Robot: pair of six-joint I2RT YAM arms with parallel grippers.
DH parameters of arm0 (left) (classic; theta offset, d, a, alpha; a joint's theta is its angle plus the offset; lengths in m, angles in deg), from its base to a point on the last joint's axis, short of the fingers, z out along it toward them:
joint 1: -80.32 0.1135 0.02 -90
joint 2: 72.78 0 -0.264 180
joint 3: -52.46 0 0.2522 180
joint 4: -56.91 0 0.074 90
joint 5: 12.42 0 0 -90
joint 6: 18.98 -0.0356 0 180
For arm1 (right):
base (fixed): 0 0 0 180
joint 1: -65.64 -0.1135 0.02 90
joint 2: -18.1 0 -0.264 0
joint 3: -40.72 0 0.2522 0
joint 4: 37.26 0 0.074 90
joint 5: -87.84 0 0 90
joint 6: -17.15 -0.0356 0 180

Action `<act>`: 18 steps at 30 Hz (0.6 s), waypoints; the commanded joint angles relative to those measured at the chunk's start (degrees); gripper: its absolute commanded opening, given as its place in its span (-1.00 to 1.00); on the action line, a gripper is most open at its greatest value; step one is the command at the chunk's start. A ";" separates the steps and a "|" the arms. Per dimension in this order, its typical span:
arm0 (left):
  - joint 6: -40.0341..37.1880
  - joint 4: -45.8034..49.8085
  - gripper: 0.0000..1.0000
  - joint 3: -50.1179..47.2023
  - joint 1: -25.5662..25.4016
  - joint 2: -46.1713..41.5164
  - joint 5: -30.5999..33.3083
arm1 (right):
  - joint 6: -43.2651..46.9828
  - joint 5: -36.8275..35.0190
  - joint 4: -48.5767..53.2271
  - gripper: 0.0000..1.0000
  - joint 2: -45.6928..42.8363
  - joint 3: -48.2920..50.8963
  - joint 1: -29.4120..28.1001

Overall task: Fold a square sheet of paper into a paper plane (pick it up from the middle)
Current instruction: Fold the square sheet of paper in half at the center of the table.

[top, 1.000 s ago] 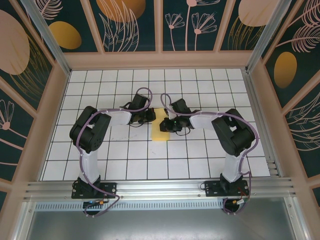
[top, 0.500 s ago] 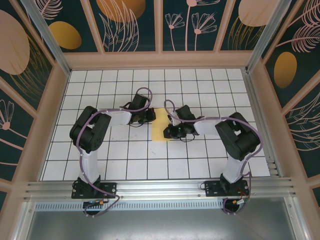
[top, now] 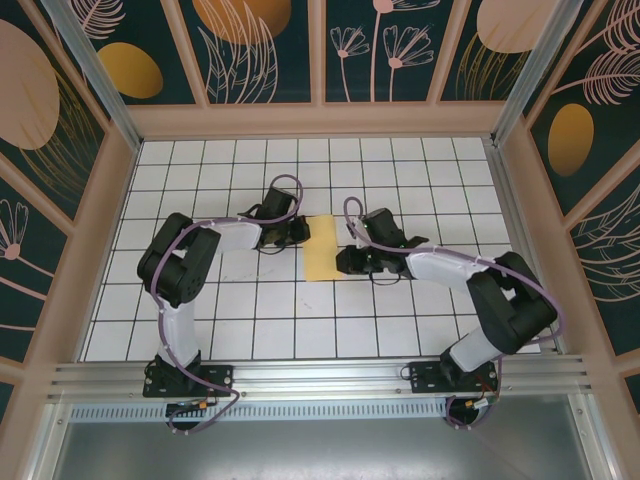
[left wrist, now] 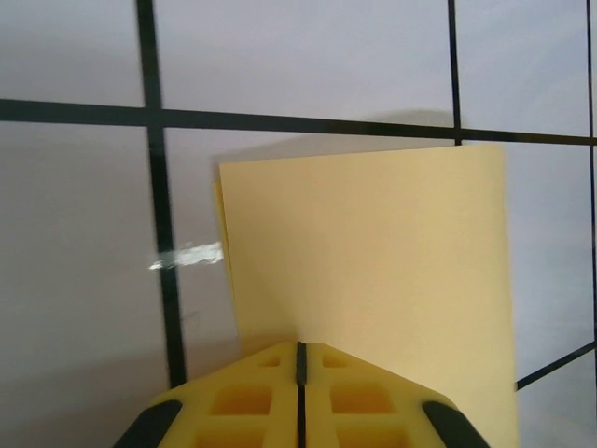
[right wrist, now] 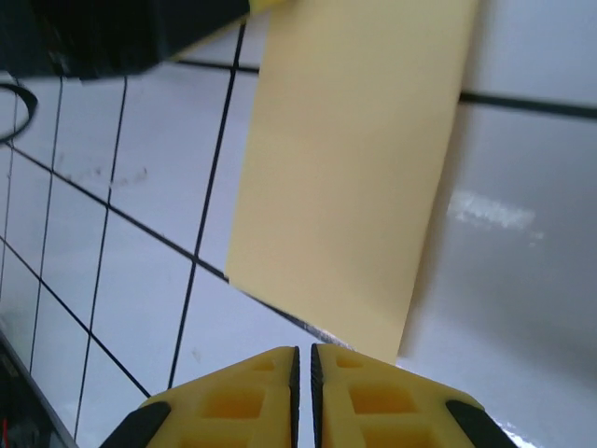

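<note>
One paper [left wrist: 366,271] edge hidden behind left jaws

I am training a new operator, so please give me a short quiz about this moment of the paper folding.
1. True or false: in the top view, the yellow paper lies between the left gripper and the right gripper.
2. Which outline does the yellow paper show? A square; B rectangle; C pointed dart.
3. Fill in: the left gripper is ____ (open or shut).
Key: 1 true; 2 B; 3 shut.
</note>
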 commanded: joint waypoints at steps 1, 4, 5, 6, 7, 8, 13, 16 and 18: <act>2.06 -1.36 -0.64 -1.02 0.69 -4.81 1.16 | -2.49 -6.51 -0.07 -0.72 0.73 -1.68 -0.76; 4.12 -3.86 -0.50 -1.82 0.69 -7.71 1.51 | -3.36 -9.57 1.31 -0.72 3.83 -4.19 -1.86; 4.75 -4.89 -0.44 -2.49 0.69 -8.61 1.48 | -3.56 -9.67 1.45 -0.72 5.02 -4.98 -2.23; 5.25 -5.77 -0.39 -3.14 0.77 -9.32 1.47 | -3.69 -9.67 1.17 -0.72 6.08 -5.41 -2.60; 5.80 -6.26 -0.36 -3.79 0.89 -9.96 1.87 | -3.91 -9.65 1.00 -0.72 7.08 -6.03 -3.06; 6.18 -6.28 -0.33 -4.28 0.95 -10.46 2.24 | -4.17 -9.68 1.16 -0.72 7.99 -6.84 -3.43; 7.38 -6.15 -0.17 -7.89 1.94 -13.10 3.68 | -7.40 -11.87 2.99 -0.72 12.36 -9.94 -4.24; 7.75 -6.29 -0.09 -11.31 2.61 -16.38 5.33 | -10.46 -13.88 5.19 -0.72 13.30 -10.20 -5.54; 7.97 -6.45 -0.03 -13.57 3.04 -18.26 6.74 | -13.00 -14.56 6.24 -0.71 13.95 -9.93 -6.87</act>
